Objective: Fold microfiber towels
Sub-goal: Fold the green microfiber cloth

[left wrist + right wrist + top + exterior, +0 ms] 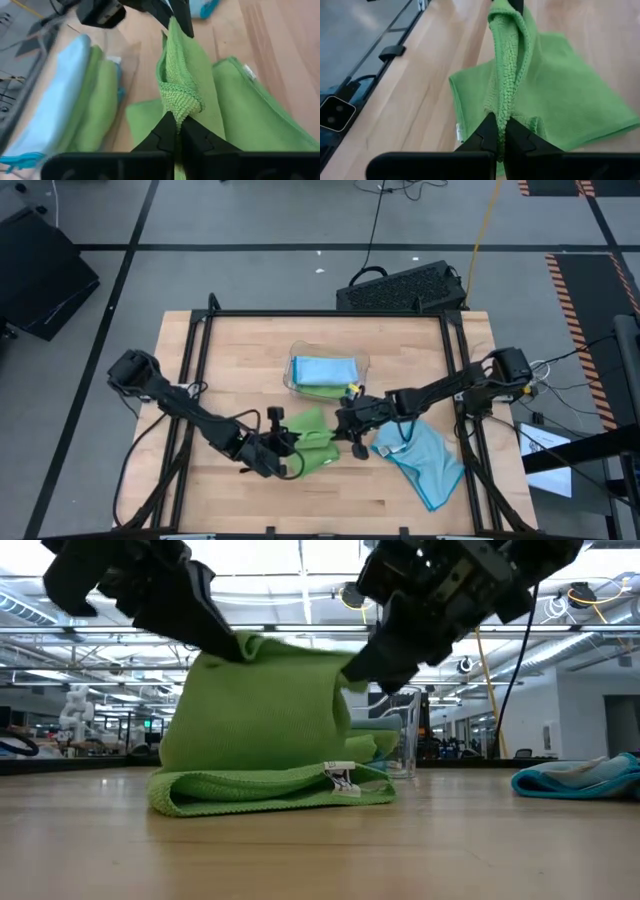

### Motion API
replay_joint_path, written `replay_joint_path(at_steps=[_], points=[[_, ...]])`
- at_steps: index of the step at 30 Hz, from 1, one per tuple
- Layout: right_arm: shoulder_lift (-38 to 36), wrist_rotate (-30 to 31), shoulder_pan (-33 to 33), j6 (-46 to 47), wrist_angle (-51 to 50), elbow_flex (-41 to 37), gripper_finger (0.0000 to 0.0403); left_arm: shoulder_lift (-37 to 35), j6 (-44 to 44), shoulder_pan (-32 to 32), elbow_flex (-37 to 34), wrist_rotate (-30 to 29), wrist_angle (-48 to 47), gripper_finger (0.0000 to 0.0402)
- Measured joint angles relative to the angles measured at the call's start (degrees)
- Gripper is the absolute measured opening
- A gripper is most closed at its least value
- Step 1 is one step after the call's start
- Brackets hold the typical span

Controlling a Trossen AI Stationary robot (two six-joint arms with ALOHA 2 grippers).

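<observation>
Wooden worktop (230,360), clear tray (296,370) of folded towels beyond the grippers. Left gripper (285,442) and right gripper (352,423) each pinched shut on the green towel (262,730), lifted between them. Mid-fold; next likely releasing the towel onto the table.

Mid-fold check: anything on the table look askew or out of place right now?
Only the light blue towel: it lies crumpled and unfolded near the table's right edge. The left gripper and right gripper are each shut on the green towel, lifting one edge evenly. Folded towels sit neatly in the clear tray.
</observation>
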Motion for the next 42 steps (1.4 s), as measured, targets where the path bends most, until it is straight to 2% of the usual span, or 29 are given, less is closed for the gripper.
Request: replay_joint_path(at_steps=[8, 12, 19, 24, 27, 30, 33, 37, 42], points=[[1.4, -3.1, 1.1, 1.1, 0.4, 0.0, 0.0002, 0.9, -2.3, -1.2, 0.0, 6.3, 3.1, 0.0006], [1.4, -4.3, 1.5, 1.1, 0.1, 0.0, 0.0012, 0.9, -5.1, -1.4, 0.0, 9.4, 5.7, 0.0032], [1.4, -11.6, 2.2, 3.0, -0.3, 0.0, 0.0093, 0.9, -14.1, -1.4, 0.0, 14.0, 5.5, 0.0105], [0.5, -12.1, 2.4, 3.9, -3.8, -0.1, 0.0164, 0.9, -16.5, -1.7, 0.0, 16.8, 7.5, 0.0148], [-0.3, -11.9, 2.4, 5.1, -6.2, -0.1, 0.0194, 0.8, -17.3, -2.5, 0.0, 19.3, 9.0, 0.0165], [-1.4, -11.5, 2.6, 5.2, -6.8, -0.1, 0.021, 0.5, -17.3, -3.0, 0.1, 18.8, 8.8, 0.0173], [-1.9, -8.9, 3.0, 6.0, -2.9, -0.1, 0.0211, 0.5, -18.2, -3.2, 0.1, 14.2, 8.2, 0.0174], [-1.2, -0.1, 4.0, 6.9, 4.8, 0.0, 0.0199, 2.7, -25.2, -2.7, 0.1, 5.8, 6.8, 0.0175], [1.9, 4.8, 6.6, 5.8, 9.6, 0.0, 0.0168, 8.1, -31.1, -2.8, 0.1, 4.2, 7.5, 0.0175]])
